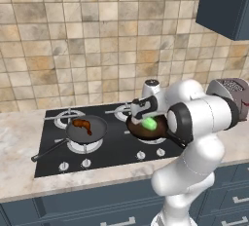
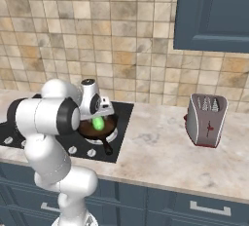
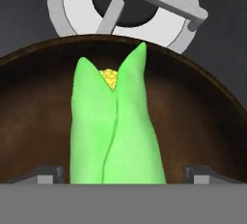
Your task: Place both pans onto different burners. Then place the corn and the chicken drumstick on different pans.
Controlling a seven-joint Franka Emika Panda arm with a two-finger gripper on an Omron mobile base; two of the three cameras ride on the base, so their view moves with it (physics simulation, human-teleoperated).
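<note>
The corn point(image 1: 149, 122) point(image 2: 98, 123), a bright green husk with a yellow tip, lies in the reddish-brown pan point(image 1: 135, 130) point(image 2: 89, 130) on the front right burner. In the hand view the corn point(image 3: 116, 126) fills the middle over the brown pan floor point(image 3: 38, 121). My gripper point(image 1: 139, 110) point(image 2: 100, 109) point(image 3: 125, 175) hovers just above it, open, each fingertip point(image 3: 48, 175) standing a little clear of the husk. The chicken drumstick point(image 1: 83, 124) rests in the dark pan point(image 1: 96, 131) on the front left burner, its black handle point(image 1: 48, 151) pointing front left.
The black cooktop point(image 1: 116, 144) has knobs along its front and a free rear burner point(image 1: 68, 117) point(image 3: 67, 6). A toaster point(image 2: 206, 120) point(image 1: 232, 89) stands on the marble counter point(image 2: 155, 147) to the right. A blue wall cabinet point(image 2: 214, 10) hangs above it.
</note>
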